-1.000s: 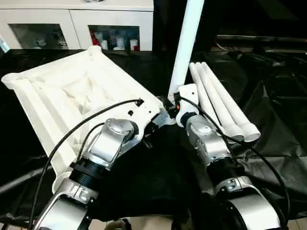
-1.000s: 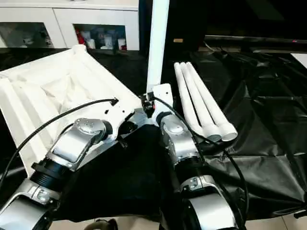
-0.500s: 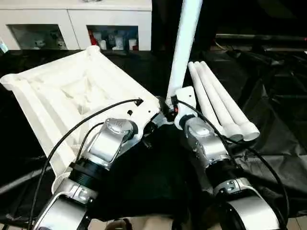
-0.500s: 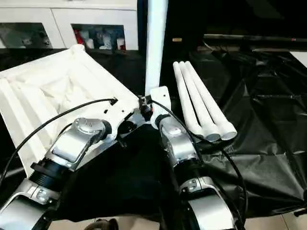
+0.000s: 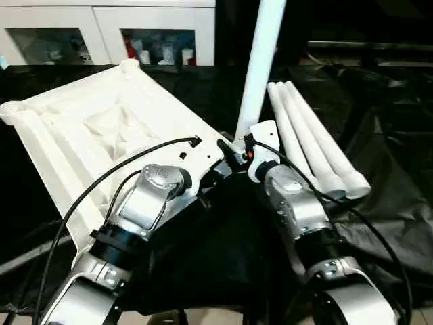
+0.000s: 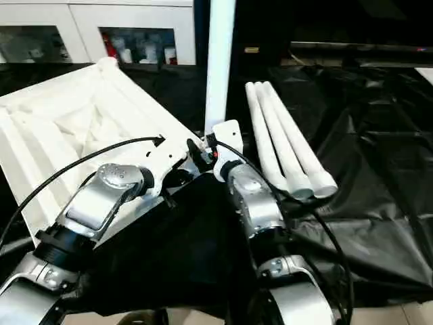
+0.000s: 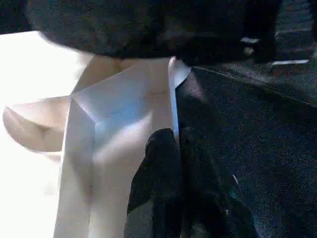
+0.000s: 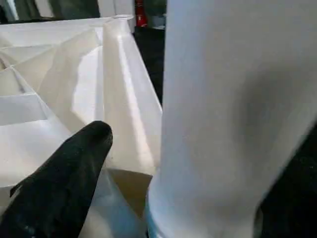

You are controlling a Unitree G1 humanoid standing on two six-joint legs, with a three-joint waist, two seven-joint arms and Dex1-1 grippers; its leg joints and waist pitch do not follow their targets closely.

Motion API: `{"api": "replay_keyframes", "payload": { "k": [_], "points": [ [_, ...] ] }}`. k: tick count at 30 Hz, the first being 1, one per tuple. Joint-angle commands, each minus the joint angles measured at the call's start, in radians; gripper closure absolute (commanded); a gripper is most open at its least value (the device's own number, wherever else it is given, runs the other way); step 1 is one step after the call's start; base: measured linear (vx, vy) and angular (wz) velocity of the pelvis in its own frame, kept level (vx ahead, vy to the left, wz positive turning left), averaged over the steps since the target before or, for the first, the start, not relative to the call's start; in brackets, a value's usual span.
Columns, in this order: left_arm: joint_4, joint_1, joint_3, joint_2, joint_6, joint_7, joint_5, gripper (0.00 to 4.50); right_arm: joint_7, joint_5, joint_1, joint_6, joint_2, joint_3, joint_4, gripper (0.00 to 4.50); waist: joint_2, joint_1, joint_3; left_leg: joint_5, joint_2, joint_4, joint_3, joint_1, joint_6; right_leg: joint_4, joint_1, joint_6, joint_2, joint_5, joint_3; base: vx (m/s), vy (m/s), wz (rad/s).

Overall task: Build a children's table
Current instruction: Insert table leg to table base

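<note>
A worktop (image 5: pixel 379 135) draped in crinkled, glossy black plastic sheeting spans the foreground. Behind it stands a white cabinet (image 5: pixel 101 17) with glass doors, small objects, some red, on its shelves. To its right the background is dark.

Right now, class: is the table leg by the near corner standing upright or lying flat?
Upright: the leg rises steeply from the tabletop's near corner socket, unlike the three spare legs lying flat.

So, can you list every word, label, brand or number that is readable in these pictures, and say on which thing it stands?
None can be read.
Table top, upright leg, three loose legs: plain white, no print visible.
Items behind the cabinet's glass doors: any labels are too small to read.
Both forearms: no marking readable.
</note>
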Motion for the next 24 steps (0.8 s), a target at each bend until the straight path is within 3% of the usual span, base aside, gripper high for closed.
{"api": "replay_keyframes", "payload": {
  "k": [1,5,9,10,14,17,19,24],
  "points": [
    [-0.068,-0.011,-0.036,-0.007,-0.069,-0.056,-0.032,4.5,0.054,0.011,0.03,0.051,-0.005,0.037,-0.014,0.11,0.003,0.002,-0.064,-0.29,0.078,-0.073,-0.024,0.035,0.012,-0.06,0.024,-0.192,-0.09,-0.311,0.057,0.0,0.0,0.0],
    [-0.082,0.0,-0.033,0.013,-0.076,-0.095,-0.048,4.5,0.114,0.02,0.043,0.071,-0.044,0.044,-0.06,0.11,0.002,0.015,-0.074,-0.167,0.078,-0.057,-0.01,0.03,0.045,-0.033,0.032,-0.224,-0.083,-0.158,0.058,0.0,0.0,0.0],
    [-0.076,0.009,-0.025,0.033,-0.104,-0.124,-0.059,4.5,0.192,0.032,0.063,0.088,-0.088,0.057,-0.105,0.11,0.002,0.018,-0.085,-0.008,0.073,-0.04,-0.011,0.016,0.102,0.0,0.047,-0.265,-0.078,0.077,0.05,0.013,-0.004,0.01],
    [-0.073,0.012,-0.024,0.048,-0.131,-0.143,-0.064,4.5,0.245,0.046,0.075,0.099,-0.116,0.062,-0.137,0.11,0.002,0.017,-0.083,-0.01,0.073,-0.038,-0.01,0.018,0.119,0.002,0.044,-0.273,-0.079,0.097,0.05,0.0,0.0,0.0],
    [-0.079,0.017,-0.011,0.066,-0.134,-0.169,-0.084,4.5,0.333,0.074,0.094,0.121,-0.165,0.07,-0.189,0.11,0.001,0.018,-0.081,-0.044,0.076,-0.035,-0.01,0.017,0.134,0.001,0.045,-0.281,-0.081,0.054,0.05,0.0,0.0,0.0],
    [-0.089,0.023,-0.007,0.087,-0.148,-0.206,-0.098,4.5,0.417,0.101,0.109,0.138,-0.209,0.077,-0.234,0.11,0.002,0.02,-0.071,-0.139,0.078,-0.041,-0.01,0.02,0.094,-0.018,0.042,-0.256,-0.083,-0.119,0.051,0.0,0.0,0.0],
    [-0.094,0.028,-0.004,0.102,-0.154,-0.235,-0.108,4.5,0.471,0.117,0.118,0.148,-0.241,0.081,-0.263,0.11,0.002,0.02,-0.068,-0.166,0.08,-0.042,-0.011,0.023,0.077,-0.022,0.039,-0.244,-0.082,-0.164,0.052,0.0,0.0,0.0],
    [-0.086,0.031,-0.005,0.138,-0.179,-0.286,-0.124,4.5,0.546,0.135,0.124,0.165,-0.295,0.082,-0.288,0.11,0.002,0.021,-0.07,-0.151,0.078,-0.04,-0.01,0.023,0.074,-0.021,0.037,-0.238,-0.083,-0.177,0.052,0.0,0.0,0.0]
  ]
}}
